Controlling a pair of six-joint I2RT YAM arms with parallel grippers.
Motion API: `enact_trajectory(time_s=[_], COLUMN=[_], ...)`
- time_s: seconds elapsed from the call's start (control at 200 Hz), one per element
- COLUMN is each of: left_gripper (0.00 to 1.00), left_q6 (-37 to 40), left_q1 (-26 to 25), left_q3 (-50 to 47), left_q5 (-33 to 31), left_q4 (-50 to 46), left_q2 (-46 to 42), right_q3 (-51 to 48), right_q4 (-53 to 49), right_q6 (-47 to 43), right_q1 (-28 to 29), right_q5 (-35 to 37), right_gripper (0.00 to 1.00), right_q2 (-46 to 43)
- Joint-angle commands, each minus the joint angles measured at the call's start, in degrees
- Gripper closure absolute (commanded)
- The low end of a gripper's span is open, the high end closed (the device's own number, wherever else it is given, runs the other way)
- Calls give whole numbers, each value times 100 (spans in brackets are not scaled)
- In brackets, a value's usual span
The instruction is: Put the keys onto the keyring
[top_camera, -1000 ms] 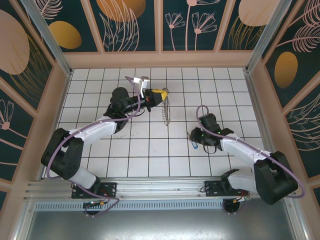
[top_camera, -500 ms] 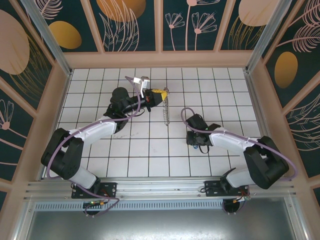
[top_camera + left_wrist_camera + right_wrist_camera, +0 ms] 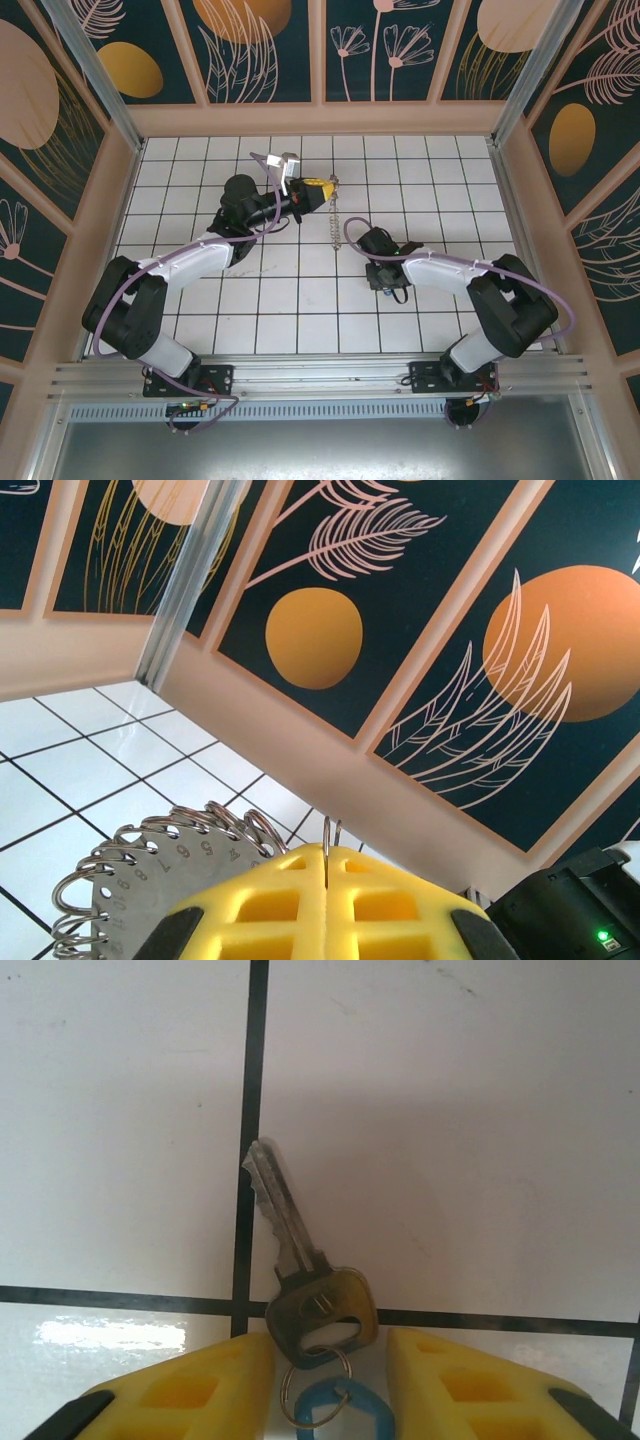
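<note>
The left gripper [image 3: 322, 186] is clenched on the keyring [image 3: 334, 215], whose beaded length trails toward the near side, between the two arms. A rigid hold there would give a steady target. The right gripper [image 3: 328, 1355] straddles the head of the keys [image 3: 318, 1305] near the table's middle, jaws partly apart on either side; I cannot tell whether they pinch it. It probably needs a firm bite on the head, leaving the small ring [image 3: 287, 1392] and blue tag [image 3: 335, 1410] free for threading. Dark wall panels [image 3: 380, 50] with orange discs and pale leaves enclose the cell. The white tiled table [image 3: 300, 300] looks glossy, so a key could skid
</note>
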Motion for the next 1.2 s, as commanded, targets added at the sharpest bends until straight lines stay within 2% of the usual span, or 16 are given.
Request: enact_trajectory(time_s=[0.0, 0.175, 0.345, 0.686, 1.016, 1.036, 1.191], left_gripper=[100, 100, 100, 100, 100, 100, 100], left_q6=[-21, -30, -30, -30, -34, -47, -64], left_q1=[-30, -33, -28, -28, -31, -25, -25], left_q3=[-18, -22, -17, -23, -39, -39, -15], left_q5=[13, 13, 17, 15, -3, 4, 4], left_q4=[391, 391, 386, 404, 431, 431, 445], left_q2=[-109, -112, -103, -112, -99, -97, -72], right_q3=[127, 148, 188, 78, -932, -995, -986], right_q4=[-177, -98, -80, 174, 1613, 1654, 1414], right_q6=[-109, -46, 28, 118, 41, 81, 96], right_q1=[28, 17, 9, -312, -746, -942, -1178], right_q5=[164, -10, -76, -546, -1491, -1534, -1636], right_gripper=[67, 87, 100, 100, 100, 100, 100], right_q2=[186, 161, 48, -669, -1965, -2045, -1955])
